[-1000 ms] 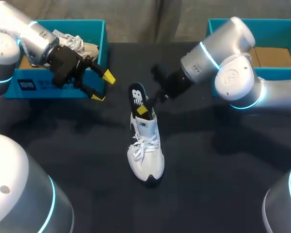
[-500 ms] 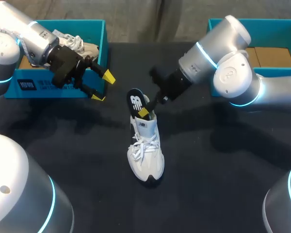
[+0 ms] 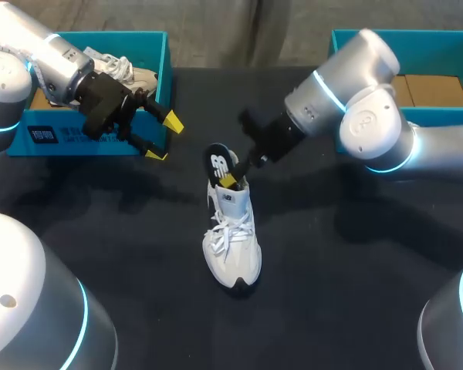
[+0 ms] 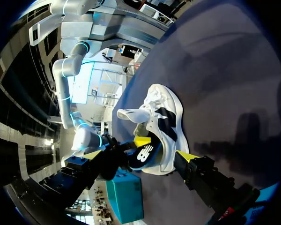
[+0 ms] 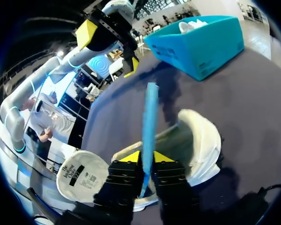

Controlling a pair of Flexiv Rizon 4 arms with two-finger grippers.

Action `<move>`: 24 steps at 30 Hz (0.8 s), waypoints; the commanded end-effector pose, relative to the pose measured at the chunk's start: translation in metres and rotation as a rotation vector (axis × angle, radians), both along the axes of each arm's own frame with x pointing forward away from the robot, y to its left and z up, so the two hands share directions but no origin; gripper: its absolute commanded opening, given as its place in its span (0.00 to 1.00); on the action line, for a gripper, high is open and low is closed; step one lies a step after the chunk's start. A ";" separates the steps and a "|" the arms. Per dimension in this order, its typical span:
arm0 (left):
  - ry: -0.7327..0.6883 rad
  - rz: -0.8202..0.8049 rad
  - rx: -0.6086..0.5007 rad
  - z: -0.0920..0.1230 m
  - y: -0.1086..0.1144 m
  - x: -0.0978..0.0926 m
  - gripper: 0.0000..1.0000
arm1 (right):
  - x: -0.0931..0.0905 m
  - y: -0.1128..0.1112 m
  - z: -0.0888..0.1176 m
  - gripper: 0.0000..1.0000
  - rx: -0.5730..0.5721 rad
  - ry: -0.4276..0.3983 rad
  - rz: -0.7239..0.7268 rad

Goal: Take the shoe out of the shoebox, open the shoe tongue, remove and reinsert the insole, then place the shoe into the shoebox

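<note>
At the left, the blue shoebox (image 3: 92, 143) is sitting on the far side of the bench (image 3: 332, 308) with a second shoe (image 3: 129, 72) lying in it. Your left arm is coming in over that box and holding its left tool (image 3: 164, 139) just off the box's near corner. Its yellow-tipped fingers are standing wide apart with nothing between them, pointing toward the middle of the bench.

In the middle, the white shoe (image 3: 233, 239) is resting on its sole, well apart from both boxes, heel toward the far side. You are working the insole step. The dark insole (image 3: 219, 162) is standing out of the heel opening, its lower end down inside the shoe.

Your right arm is reaching in from the right, elbow bent, forearm sloping down to the heel. The right tool (image 5: 147, 158) is pinching the insole edge-on, both fingers nearly closed on it.

I cannot tell from this alone whether the insole is coming out or going back in. If you are reinserting, the next move is calling for sliding it forward toward the toe. I am judging that the idle left tool could be steadying the shoe.

At the far right, a second blue shoebox (image 3: 417, 32) is waiting.
</note>
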State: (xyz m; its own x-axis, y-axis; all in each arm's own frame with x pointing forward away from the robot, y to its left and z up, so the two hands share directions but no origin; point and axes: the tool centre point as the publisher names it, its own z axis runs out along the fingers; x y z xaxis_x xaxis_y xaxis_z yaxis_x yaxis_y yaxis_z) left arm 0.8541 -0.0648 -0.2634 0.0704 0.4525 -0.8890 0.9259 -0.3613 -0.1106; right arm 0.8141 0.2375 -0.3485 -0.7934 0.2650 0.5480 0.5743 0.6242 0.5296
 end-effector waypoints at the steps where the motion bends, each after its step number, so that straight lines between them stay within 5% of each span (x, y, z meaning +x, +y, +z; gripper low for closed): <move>1: -0.001 0.000 0.000 0.000 0.000 0.000 1.00 | 0.004 0.003 0.009 0.31 -0.010 -0.012 0.005; 9: -0.001 0.000 0.000 0.000 0.000 0.000 1.00 | 0.011 0.006 0.014 0.29 -0.010 -0.032 0.011; 13: -0.001 0.000 0.000 0.000 0.000 0.000 1.00 | 0.010 0.006 0.010 0.00 -0.014 -0.030 0.013; 24: -0.001 0.000 0.000 0.000 0.000 0.000 1.00 | -0.006 0.005 -0.005 0.00 -0.025 0.021 0.020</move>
